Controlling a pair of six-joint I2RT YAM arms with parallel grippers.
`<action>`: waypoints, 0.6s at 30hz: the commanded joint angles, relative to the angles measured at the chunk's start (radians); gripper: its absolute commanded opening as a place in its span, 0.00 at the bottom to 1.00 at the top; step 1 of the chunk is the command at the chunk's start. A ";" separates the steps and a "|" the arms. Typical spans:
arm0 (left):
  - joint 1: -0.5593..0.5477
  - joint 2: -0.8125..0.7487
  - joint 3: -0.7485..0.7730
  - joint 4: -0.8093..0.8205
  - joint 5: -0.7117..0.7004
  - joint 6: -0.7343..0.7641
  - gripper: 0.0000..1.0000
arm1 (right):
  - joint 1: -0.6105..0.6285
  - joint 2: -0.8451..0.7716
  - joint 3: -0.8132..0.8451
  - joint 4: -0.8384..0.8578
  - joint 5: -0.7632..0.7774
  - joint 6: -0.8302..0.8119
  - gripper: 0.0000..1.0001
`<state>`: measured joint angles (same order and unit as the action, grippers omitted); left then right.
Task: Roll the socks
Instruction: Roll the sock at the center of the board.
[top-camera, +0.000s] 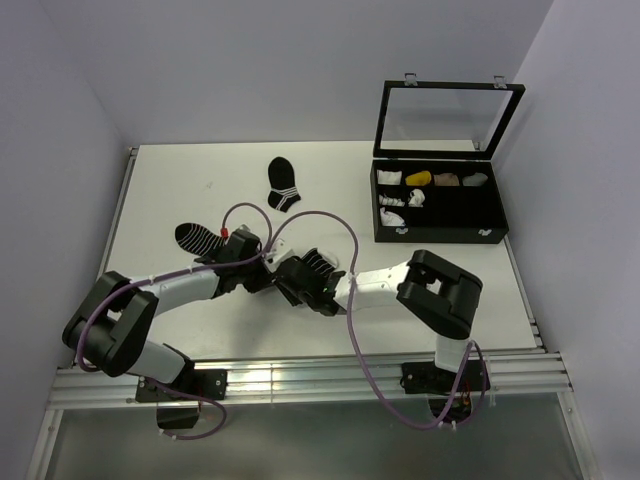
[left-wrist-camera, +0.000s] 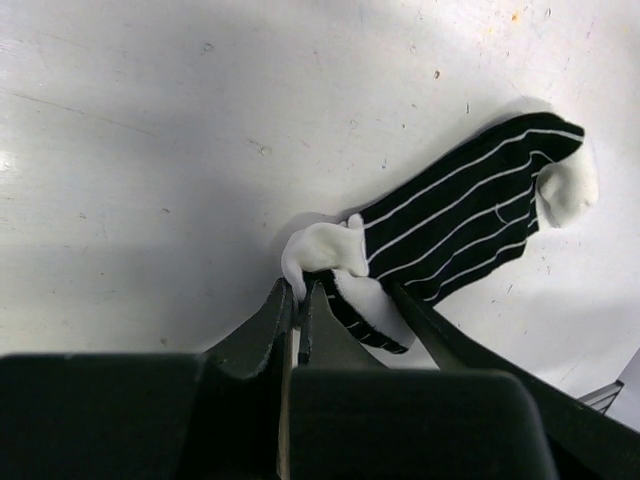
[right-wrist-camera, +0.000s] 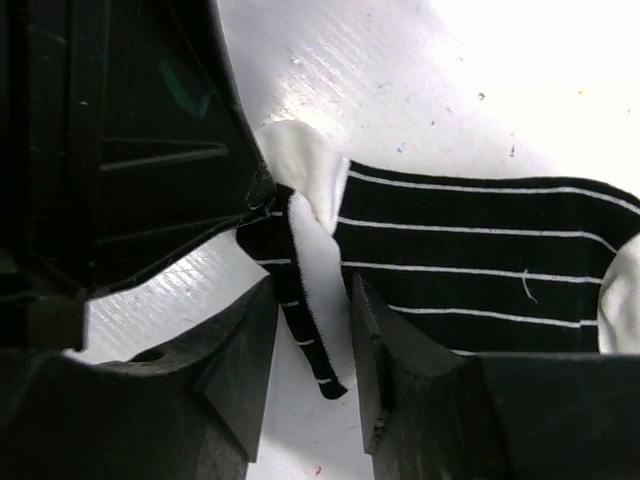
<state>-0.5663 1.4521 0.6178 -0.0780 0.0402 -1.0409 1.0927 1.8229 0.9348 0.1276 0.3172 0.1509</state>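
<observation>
One sock lies near the table's middle, between my two grippers. The black sock with thin white stripes (left-wrist-camera: 470, 220) has a white toe (left-wrist-camera: 568, 190). Another white part of the same sock (left-wrist-camera: 325, 250) is bunched at the near end. My left gripper (left-wrist-camera: 297, 298) is shut on the white bunched edge; it also shows in the top view (top-camera: 266, 268). My right gripper (right-wrist-camera: 312, 335) is open, its jaws either side of the folded cuff strip, and it shows in the top view (top-camera: 298, 280).
A black sock with white bands (top-camera: 283, 185) lies at the back middle. A striped black sock (top-camera: 198, 237) lies left, beside my left arm. An open black case (top-camera: 438, 232) with rolled socks in its compartments stands at the back right.
</observation>
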 joint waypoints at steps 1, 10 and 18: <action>-0.015 -0.038 0.031 -0.028 0.004 0.010 0.00 | 0.006 0.050 0.021 -0.072 0.022 -0.002 0.41; -0.014 -0.165 -0.033 -0.025 -0.074 -0.090 0.37 | -0.020 0.015 -0.019 -0.034 -0.078 0.032 0.00; -0.012 -0.383 -0.193 0.067 -0.137 -0.189 0.72 | -0.166 -0.089 -0.157 0.133 -0.452 0.119 0.00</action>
<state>-0.5735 1.1320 0.4698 -0.0895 -0.0818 -1.1770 0.9859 1.7607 0.8310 0.2481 0.0193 0.2115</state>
